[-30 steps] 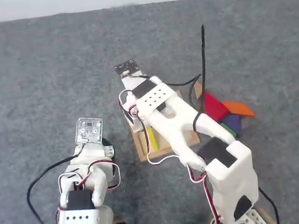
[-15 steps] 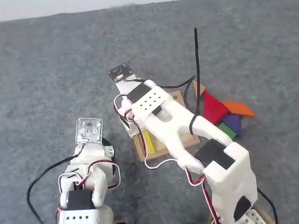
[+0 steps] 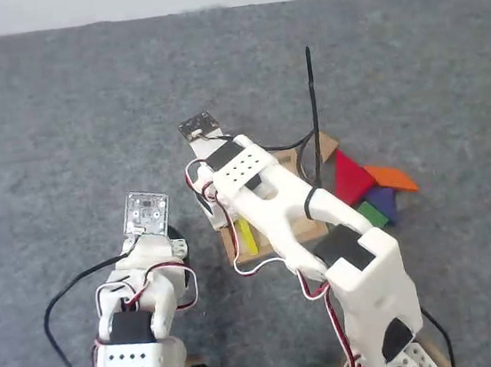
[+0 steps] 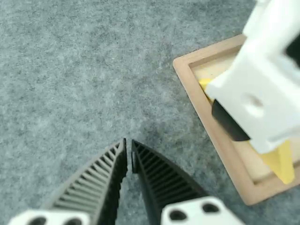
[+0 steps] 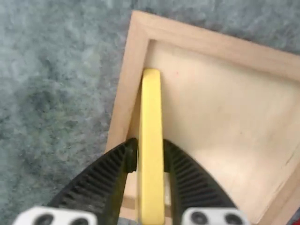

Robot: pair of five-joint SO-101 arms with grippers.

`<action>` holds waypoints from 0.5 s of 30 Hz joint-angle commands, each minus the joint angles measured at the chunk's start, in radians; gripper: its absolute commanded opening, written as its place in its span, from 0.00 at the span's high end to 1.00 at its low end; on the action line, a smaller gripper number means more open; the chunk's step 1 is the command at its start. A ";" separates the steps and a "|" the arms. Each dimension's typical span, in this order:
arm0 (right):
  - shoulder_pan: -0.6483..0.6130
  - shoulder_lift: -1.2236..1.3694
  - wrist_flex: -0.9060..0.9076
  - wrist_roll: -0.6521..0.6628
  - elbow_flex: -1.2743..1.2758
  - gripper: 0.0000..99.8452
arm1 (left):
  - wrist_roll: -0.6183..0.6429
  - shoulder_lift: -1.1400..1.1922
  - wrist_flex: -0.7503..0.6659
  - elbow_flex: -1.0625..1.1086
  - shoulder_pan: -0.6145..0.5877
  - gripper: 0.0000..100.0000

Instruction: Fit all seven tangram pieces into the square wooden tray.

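Observation:
The square wooden tray [image 3: 231,242] lies mid-table under my right arm [image 3: 264,190]. In the right wrist view my right gripper [image 5: 150,143] is shut on a yellow tangram piece [image 5: 151,117]. The piece stands on edge inside the tray, along the wooden rim [image 5: 125,79] near a corner. The same yellow piece [image 3: 247,235] shows beside the arm in the high view. Red [image 3: 349,175], orange [image 3: 394,179], green [image 3: 373,213] and purple [image 3: 385,201] pieces lie heaped on the carpet right of the tray. My left gripper [image 4: 128,143] is shut and empty over the carpet, left of the tray corner [image 4: 183,64].
Grey carpet covers the table. A black cable [image 3: 313,112] rises from the right arm over the tray's far side. Open carpet lies left of and beyond the tray.
My right arm has barely moved over the tray, holding the yellow piece by the tray's left rim. The left arm has not moved.

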 commanded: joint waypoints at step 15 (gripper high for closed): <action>0.194 -0.133 -0.021 -0.008 -0.021 0.80 | 0.006 -0.017 0.005 -0.008 -0.003 0.98</action>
